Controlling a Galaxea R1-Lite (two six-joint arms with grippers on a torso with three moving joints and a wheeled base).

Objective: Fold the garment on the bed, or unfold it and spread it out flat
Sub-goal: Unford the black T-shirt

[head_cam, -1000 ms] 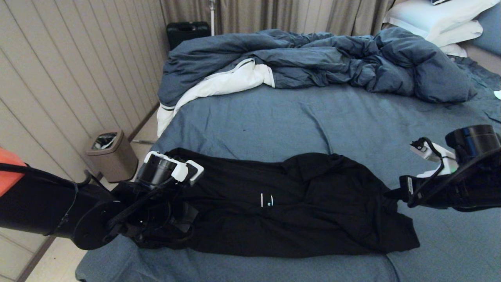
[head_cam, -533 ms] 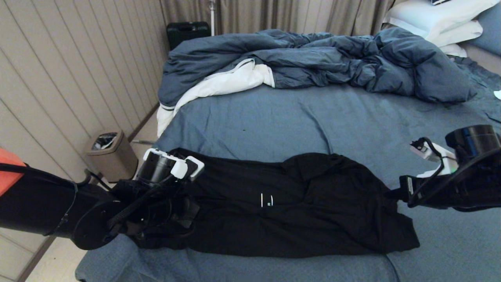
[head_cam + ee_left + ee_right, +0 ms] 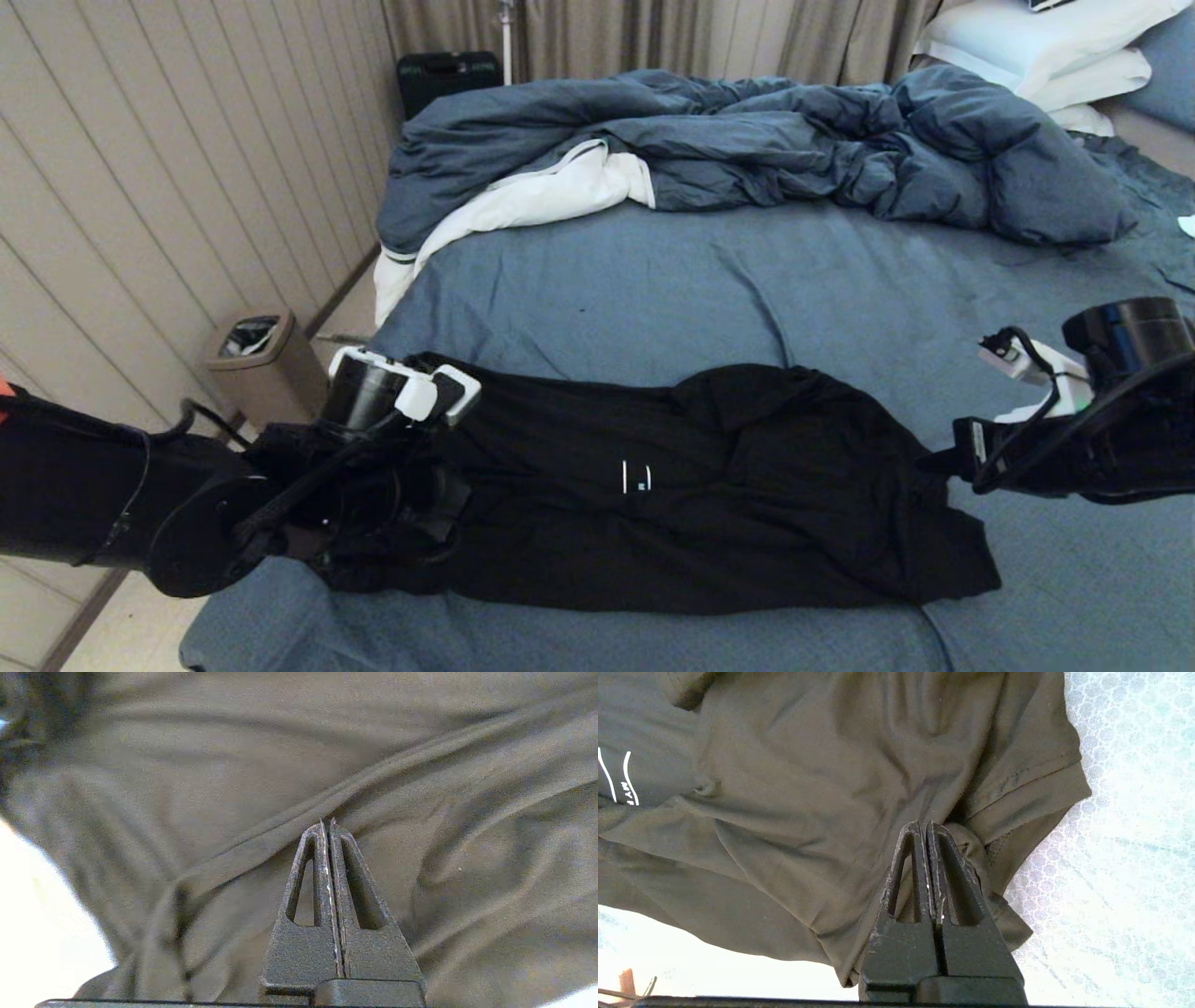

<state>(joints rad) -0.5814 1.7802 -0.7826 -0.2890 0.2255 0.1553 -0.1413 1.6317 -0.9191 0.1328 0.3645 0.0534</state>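
The left claw [image 3: 327, 823] is pressed together over the garment's [image 3: 709, 485] left end; whether cloth sits between its fingers cannot be told. The right claw [image 3: 924, 823] is pressed together too, pinching the garment at its right end. Between them the black garment lies stretched across the near part of the bed [image 3: 653, 280], rumpled duvet [image 3: 747, 140] well beyond.

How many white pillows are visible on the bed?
2: stacked at the far right corner of the bed, the upper pillow on the lower pillow. Another white edge below may be a third.
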